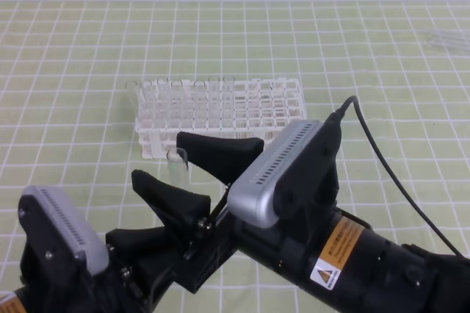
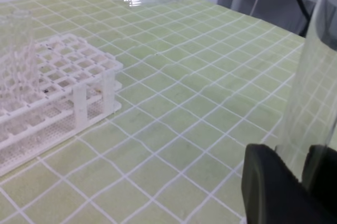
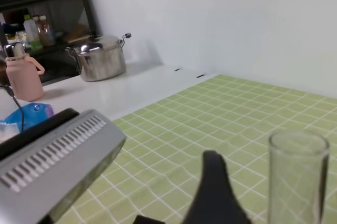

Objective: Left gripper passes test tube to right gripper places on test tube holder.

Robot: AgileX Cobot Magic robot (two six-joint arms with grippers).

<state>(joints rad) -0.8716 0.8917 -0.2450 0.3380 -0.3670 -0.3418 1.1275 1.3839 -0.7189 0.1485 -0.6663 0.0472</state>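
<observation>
Right pincer (image 1: 192, 168) jaws flank the upright test tube (image 1: 177, 170), apparently not touching.

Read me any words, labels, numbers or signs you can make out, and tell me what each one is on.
Orange-and-white warning label with a black triangle sign, on the right gripper body: lettering too small to read.
Orange label corner on the left gripper arm: no legible text.
No other text shows.
</observation>
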